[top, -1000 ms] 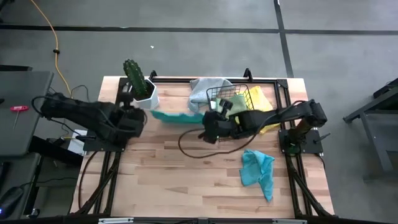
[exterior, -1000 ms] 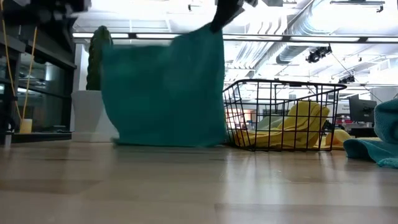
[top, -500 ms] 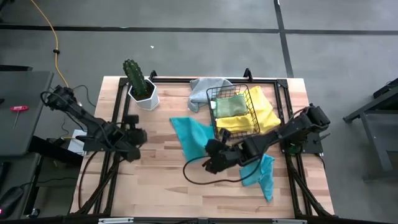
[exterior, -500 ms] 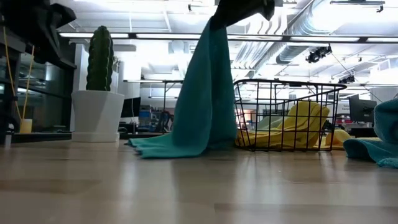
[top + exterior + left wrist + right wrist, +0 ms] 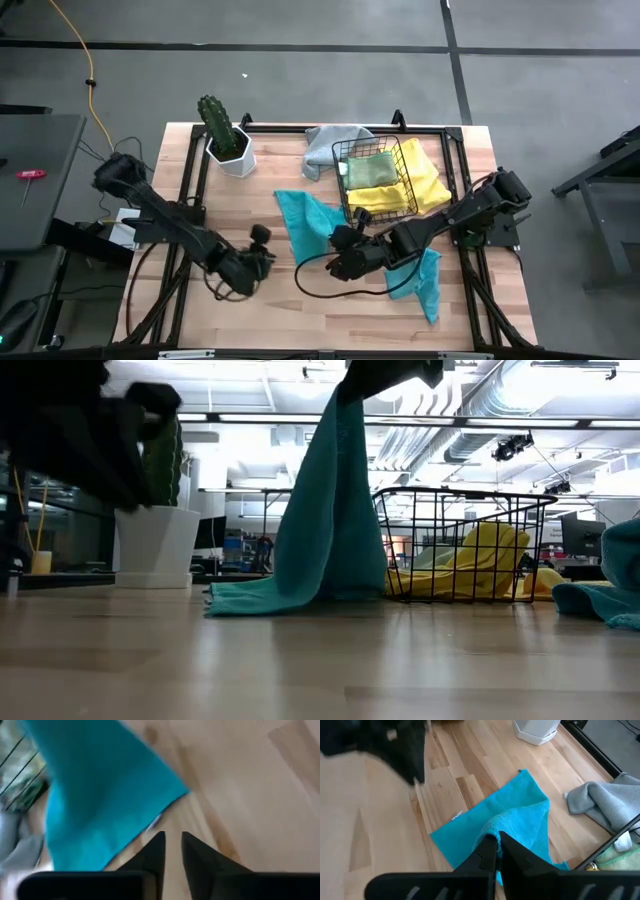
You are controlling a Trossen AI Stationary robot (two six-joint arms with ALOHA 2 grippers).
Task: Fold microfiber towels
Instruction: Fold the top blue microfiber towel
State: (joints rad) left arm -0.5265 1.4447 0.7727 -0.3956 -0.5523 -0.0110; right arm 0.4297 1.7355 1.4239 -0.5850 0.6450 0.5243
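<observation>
Right gripper (image 5: 496, 845) is clamped on a raised fold of a teal towel (image 5: 305, 218), holding it up above the middle of the table (image 5: 300, 300) while the towel's lower edge trails on the wood beside the black wire basket (image 5: 375, 180). Left gripper (image 5: 262, 252) hovers over bare wood near that towel's free corner, its fingers (image 5: 155, 852) slightly parted and holding nothing. 1 more teal towel (image 5: 418, 275) lies crumpled by the right arm. A yellow towel (image 5: 430, 180), a green one (image 5: 372, 170) and a grey one (image 5: 330, 143) sit at the basket.
</observation>
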